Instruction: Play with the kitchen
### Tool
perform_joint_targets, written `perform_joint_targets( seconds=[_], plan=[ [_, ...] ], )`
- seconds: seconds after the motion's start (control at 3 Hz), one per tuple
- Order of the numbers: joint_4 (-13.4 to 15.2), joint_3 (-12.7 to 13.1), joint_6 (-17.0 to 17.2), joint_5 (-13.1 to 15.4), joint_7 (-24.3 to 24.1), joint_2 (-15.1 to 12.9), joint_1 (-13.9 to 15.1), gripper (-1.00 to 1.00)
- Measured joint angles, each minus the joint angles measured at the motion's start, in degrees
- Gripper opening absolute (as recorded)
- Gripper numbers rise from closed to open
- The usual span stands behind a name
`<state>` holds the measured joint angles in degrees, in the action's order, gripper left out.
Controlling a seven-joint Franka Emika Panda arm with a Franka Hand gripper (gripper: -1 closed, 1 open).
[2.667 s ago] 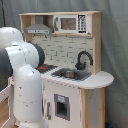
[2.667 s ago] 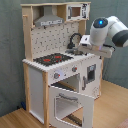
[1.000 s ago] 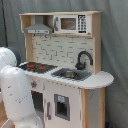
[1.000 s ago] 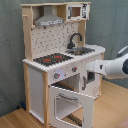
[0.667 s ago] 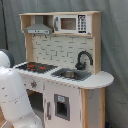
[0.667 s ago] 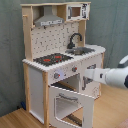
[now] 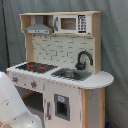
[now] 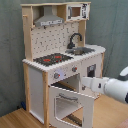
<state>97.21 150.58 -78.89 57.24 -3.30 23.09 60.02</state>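
The toy kitchen [image 8: 62,65] fills the middle of both exterior views; a tall white and pale-wood unit standing on a wooden floor [image 8: 15,119] before a grey-green backdrop [image 8: 10,50]. Up top sit the grey hood [image 8: 49,20] and a small microwave [image 7: 70,23]; below them a tiled back panel, then the counter with the black-and-red stovetop [image 8: 52,59] on the second exterior view's left and the sink [image 7: 71,74] with its curved black faucet [image 7: 84,59] beside it.

The arm [image 8: 111,88] enters from the second exterior view's right edge, low, level with the oven; its white forearm runs roughly horizontally towards the cabinet front. In the first exterior view only a white arm link [image 7: 15,107] shows at the lower left corner, near the camera.

The oven door [image 8: 72,104] stands swung open, windowed panel facing out and hinged on the second exterior view's left, so its free edge lies toward the arm. The gripper [image 8: 86,83] sits just beside that free edge, near the top corner — whether it is touching the door I cannot tell, nor how wide the claw is spread or whether it holds anything.

So the door lies directly ahead of the claw, its long edge upright; my guess is that the coming move works this door, swinging it about its hinge. The knobs [image 8: 56,76] sit above, just under the counter.
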Motion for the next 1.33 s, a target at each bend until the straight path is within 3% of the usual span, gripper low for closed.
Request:
perform_joint_targets(
  seconds=[0.67,1.33],
  plan=[
    [-8.07,-0.7,-3.0,4.54,-3.44,8.08,0.03,1.0],
    [-10.69,-1.61,-9.08,6.76,-13.79,13.48,0.62,1.0]
  ],
)
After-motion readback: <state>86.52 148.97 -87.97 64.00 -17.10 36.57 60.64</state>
